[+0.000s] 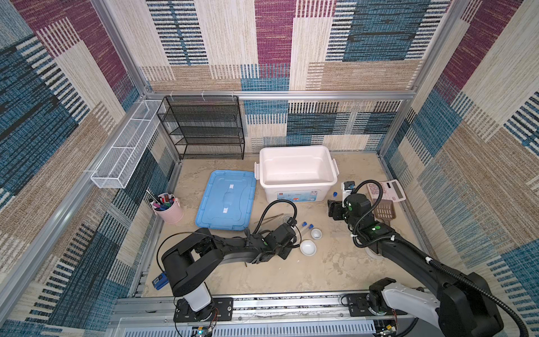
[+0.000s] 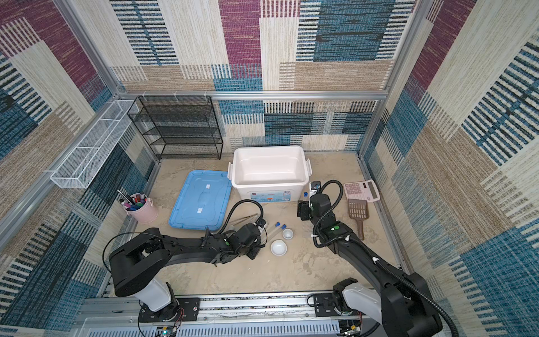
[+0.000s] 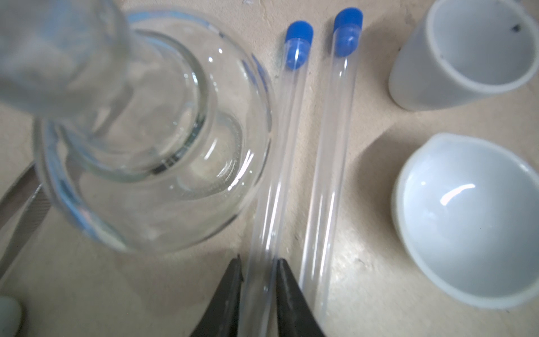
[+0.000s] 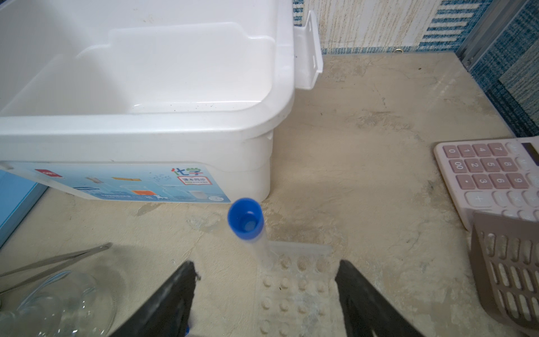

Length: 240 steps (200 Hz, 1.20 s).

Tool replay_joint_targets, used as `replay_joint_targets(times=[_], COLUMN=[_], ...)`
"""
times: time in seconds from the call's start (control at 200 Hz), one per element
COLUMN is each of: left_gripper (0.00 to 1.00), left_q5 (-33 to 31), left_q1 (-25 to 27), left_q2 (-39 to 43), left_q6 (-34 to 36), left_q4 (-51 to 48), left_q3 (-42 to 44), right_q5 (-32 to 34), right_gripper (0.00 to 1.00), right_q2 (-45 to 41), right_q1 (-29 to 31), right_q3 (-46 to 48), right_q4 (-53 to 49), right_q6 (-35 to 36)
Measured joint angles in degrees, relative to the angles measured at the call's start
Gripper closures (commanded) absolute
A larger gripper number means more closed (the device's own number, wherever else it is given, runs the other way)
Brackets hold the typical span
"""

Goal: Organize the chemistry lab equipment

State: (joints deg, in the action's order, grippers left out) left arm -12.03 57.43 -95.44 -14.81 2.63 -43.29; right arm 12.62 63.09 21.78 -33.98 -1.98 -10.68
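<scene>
The left arm lay low over the counter. Its left fingers narrowly flanked one lying test tube; whether they pinched it could not be told. The flask crowded one side, a second tube the other. The right fingers gaped wide above the clear rack, where a third tube stood. Two white dishes, a deep one and a shallow one, sat nearby.

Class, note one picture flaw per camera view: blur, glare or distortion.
Left wrist view: the clear glass flask blurs at its neck, glare streaks the shallow white dish. Right wrist view: the clear pegged rack looks soft. Both top views: upright aluminium posts splay outward.
</scene>
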Motion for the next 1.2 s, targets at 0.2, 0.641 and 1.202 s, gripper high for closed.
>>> replay_joint_targets(times=[0.2, 0.641, 1.202], left_gripper=[0.83, 0.85, 0.86], left_q5=[0.46, 1.90, 1.27], left_q1=[0.00, 0.81, 2.34], left_q2=[0.31, 3.08, 9.70], left_q6=[0.02, 0.02, -0.24], left_q4=[-0.11, -0.72, -0.59], left_q3=[0.13, 0.35, 2.99], right_q5=[0.00, -5.03, -13.22], right_gripper=[0.12, 0.01, 0.04], right_q2=[-1.27, -6.10, -9.29], right_q1=[-0.09, -3.87, -4.17], right_q3=[0.39, 0.39, 0.39], right_q4=[0.00, -0.07, -0.92], right_q6=[-0.22, -1.49, -2.58])
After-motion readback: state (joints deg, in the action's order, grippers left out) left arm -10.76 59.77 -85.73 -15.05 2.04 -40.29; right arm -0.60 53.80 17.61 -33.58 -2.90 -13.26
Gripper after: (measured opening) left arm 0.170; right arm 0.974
